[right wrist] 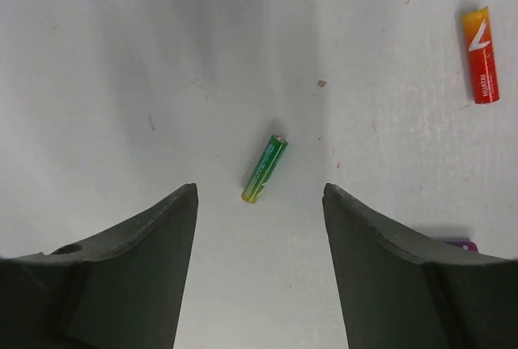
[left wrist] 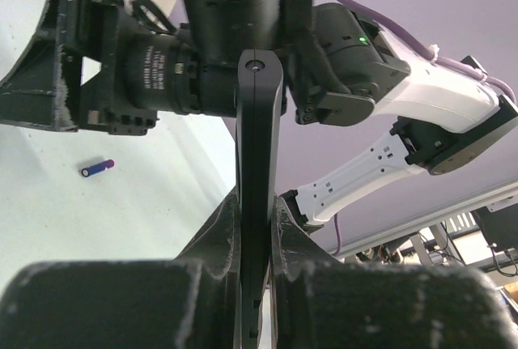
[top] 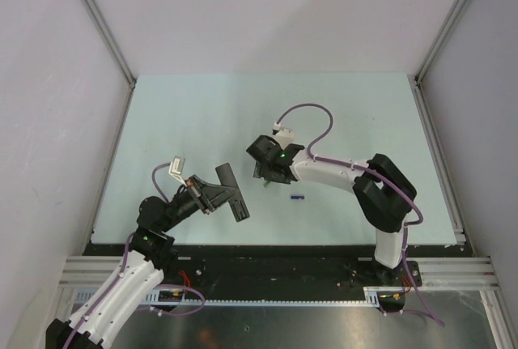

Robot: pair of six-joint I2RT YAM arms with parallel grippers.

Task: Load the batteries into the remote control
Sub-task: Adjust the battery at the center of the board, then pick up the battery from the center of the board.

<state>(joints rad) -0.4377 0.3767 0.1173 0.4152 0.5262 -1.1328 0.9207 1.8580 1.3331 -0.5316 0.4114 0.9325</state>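
The remote control (top: 235,203) is a slim black bar, and my left gripper (top: 217,197) is shut on it above the table's near left. In the left wrist view the remote control (left wrist: 259,122) stands edge-on, pinched between the left gripper's (left wrist: 257,203) fingers. My right gripper (top: 269,172) hovers mid-table, pointing down. Its wrist view shows the right gripper (right wrist: 259,195) open, with a green battery (right wrist: 265,169) lying on the table just ahead of the gap between the fingers, touching neither. A red battery (right wrist: 480,55) lies further off to the upper right.
A blue-purple battery (top: 298,197) lies on the pale green table (top: 202,114) to the right of the right gripper; the same blue-purple battery (left wrist: 97,168) shows in the left wrist view. The right arm (top: 380,191) reaches in from the right. Walls enclose three sides.
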